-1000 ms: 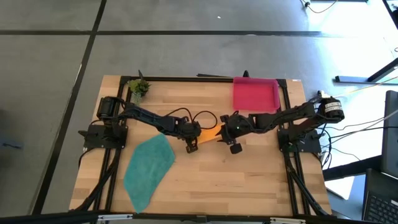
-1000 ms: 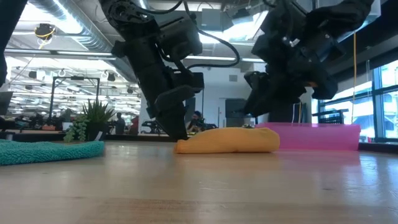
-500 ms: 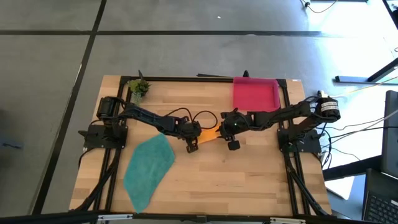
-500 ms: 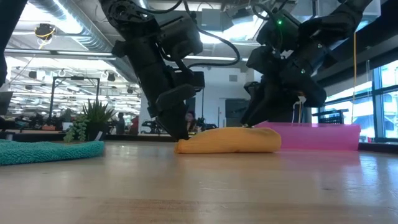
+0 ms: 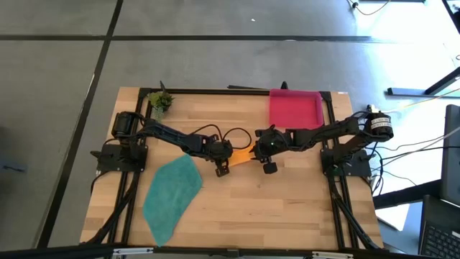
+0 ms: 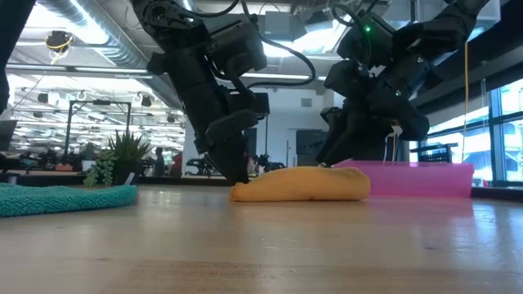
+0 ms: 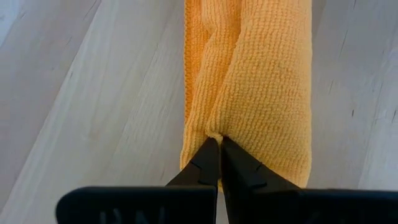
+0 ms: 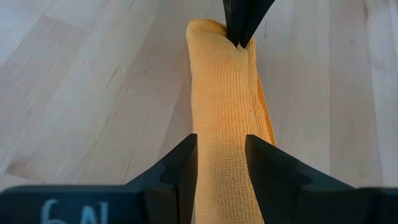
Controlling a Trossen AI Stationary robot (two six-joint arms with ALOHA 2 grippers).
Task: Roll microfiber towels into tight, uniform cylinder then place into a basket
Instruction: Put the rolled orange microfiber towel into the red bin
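From overhead I see both arms meeting near the middle of the table [image 5: 287, 208], but they cover nearly all of the orange towel [image 5: 244, 155]; only a small wedge of it shows between them. The low view gives me what the overhead cannot: the orange towel [image 6: 301, 184] is a rolled cylinder lying flat on the wood, with an arm coming down at each end.

My left wrist camera shows the left gripper [image 7: 219, 144] with its jaws pressed together, their tips nipping a fold of the roll at its near end. The right wrist camera shows the right gripper [image 8: 221, 146] with its jaws partly spread and straddling the other end of the roll, but from above the cloth, so it is not clamped on the towel. Farther along the roll in that view I can see the left arm's tips at the opposite end.

The teal towel [image 5: 171, 196] lies spread flat on the left half of the table, apart from both grippers; in the low view it is only a thin strip. The pink basket [image 5: 295, 108] sits at the far right edge, behind the roll, and a small plant [image 5: 160, 101] stands in the far left corner.
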